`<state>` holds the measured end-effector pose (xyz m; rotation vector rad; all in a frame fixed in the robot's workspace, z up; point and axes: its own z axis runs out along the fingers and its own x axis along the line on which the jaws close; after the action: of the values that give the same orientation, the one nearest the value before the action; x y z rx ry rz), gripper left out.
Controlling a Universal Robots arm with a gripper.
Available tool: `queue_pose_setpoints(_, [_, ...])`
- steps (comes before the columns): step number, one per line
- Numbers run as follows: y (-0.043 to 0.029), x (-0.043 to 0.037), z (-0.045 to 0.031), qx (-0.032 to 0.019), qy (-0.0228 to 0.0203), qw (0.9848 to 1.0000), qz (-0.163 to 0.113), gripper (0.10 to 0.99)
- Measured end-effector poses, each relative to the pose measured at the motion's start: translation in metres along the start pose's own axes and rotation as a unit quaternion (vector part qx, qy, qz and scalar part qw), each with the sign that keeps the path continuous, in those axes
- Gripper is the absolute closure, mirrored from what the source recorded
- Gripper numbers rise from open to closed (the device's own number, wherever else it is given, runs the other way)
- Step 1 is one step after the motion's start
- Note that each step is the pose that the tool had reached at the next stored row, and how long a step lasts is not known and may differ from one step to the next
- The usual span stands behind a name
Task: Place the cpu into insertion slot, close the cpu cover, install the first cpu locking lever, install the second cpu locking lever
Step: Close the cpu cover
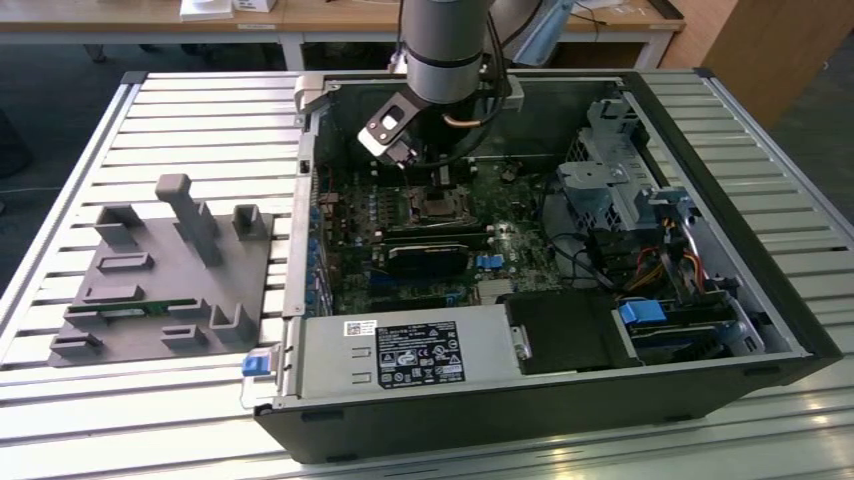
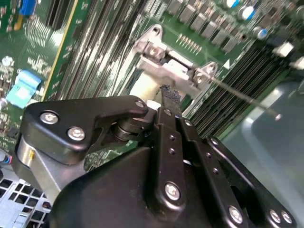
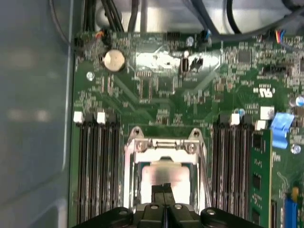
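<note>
The tool [image 3: 165, 186], pressed together with no gap, hangs right over the cpu [image 3: 176, 173] lying flat in the insertion slot [image 3: 132, 166]

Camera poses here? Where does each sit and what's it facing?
Exterior view: off the arm, high, looking down into the open computer case; arm and tool show.
First wrist view: on the wrist, squarely facing the motherboard; tool at the insertion slot.
Second wrist view: on the wrist, obliquely along the tool's linkage.
Shared: tool and insertion slot, both wrist views.
</note>
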<state>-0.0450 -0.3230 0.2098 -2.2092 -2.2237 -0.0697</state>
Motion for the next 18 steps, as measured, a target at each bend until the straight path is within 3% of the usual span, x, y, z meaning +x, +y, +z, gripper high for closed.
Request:
queue_pose_setpoints(7, [-0.0084,0.0,0.0037,0.0,0.0,1.0,0.0,0.98])
queue_pose_setpoints(18, [-0.0079,-0.0003,0.0102,0.0001,0.0,1.0,0.0,0.98])
